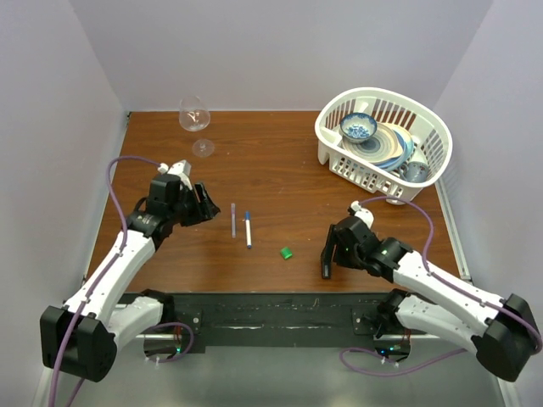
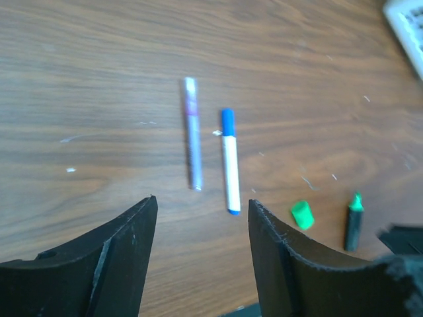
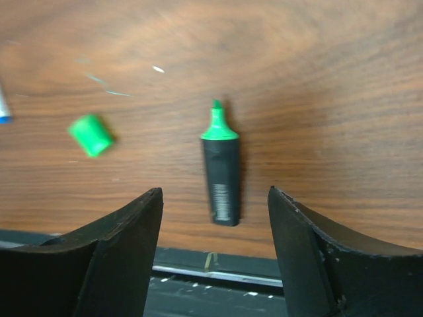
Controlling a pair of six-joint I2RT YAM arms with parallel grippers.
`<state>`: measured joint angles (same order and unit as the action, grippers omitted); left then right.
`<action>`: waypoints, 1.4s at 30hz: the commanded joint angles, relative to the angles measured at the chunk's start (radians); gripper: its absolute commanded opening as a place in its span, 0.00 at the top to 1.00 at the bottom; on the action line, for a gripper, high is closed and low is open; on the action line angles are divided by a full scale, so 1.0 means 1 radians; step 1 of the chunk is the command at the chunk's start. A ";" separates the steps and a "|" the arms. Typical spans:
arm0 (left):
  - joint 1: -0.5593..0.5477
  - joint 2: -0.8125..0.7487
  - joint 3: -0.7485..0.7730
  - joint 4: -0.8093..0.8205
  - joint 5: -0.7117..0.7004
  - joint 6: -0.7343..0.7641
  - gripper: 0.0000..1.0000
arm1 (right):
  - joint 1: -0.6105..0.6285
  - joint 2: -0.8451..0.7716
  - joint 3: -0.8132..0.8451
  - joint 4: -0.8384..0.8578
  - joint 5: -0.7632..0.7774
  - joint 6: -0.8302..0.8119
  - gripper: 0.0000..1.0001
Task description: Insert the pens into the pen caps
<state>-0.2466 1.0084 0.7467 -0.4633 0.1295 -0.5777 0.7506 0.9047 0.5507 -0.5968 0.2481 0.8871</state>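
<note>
The pens (image 2: 230,162) all lie flat on the desk (image 1: 280,161), and neither arm holds one. Nearest my side is the black marker (image 3: 221,175), its green tip bare and pointing away from the near edge. The right fingers (image 3: 310,251) are spread wide to either side of it, with clear desk showing between each finger and the marker, so they grip nothing. Just left of the marker sits the green cap (image 3: 91,135) on its own, touching nothing. Further left and a little farther out, the white pen (image 1: 248,229) wears a blue cap (image 2: 227,121) on its far end. The purple-grey pen (image 1: 233,220) lies just beside it, roughly parallel, a narrow gap between them. The left fingers (image 2: 125,251) are also wide apart and empty, hanging short of that pair. At the far side I see a white basket (image 1: 424,127) of dishes on the right and a wine glass (image 1: 194,114) on the left.
</note>
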 commanded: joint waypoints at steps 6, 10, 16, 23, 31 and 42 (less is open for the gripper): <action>0.004 -0.025 -0.053 0.172 0.249 0.045 0.33 | 0.019 0.079 -0.060 0.109 0.014 0.049 0.40; 0.003 -0.031 -0.056 0.189 0.260 0.055 0.31 | 0.055 0.126 -0.077 0.147 0.016 0.064 0.45; 0.003 -0.037 -0.055 0.196 0.259 0.056 0.29 | 0.142 0.230 -0.026 0.079 0.107 0.091 0.51; -0.042 -0.067 -0.099 0.268 0.289 0.009 0.29 | 0.217 0.365 0.009 0.080 0.145 0.116 0.67; -0.243 -0.011 -0.142 0.431 0.237 -0.111 0.29 | 0.291 0.259 0.063 0.233 0.162 0.044 0.98; -0.379 0.074 -0.156 0.698 0.245 -0.208 0.32 | 0.323 0.108 0.075 0.483 0.091 -0.016 1.00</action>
<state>-0.5949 1.0580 0.5869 0.0742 0.3790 -0.7410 1.0657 1.0199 0.5800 -0.2150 0.3393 0.9005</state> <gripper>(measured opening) 0.686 0.327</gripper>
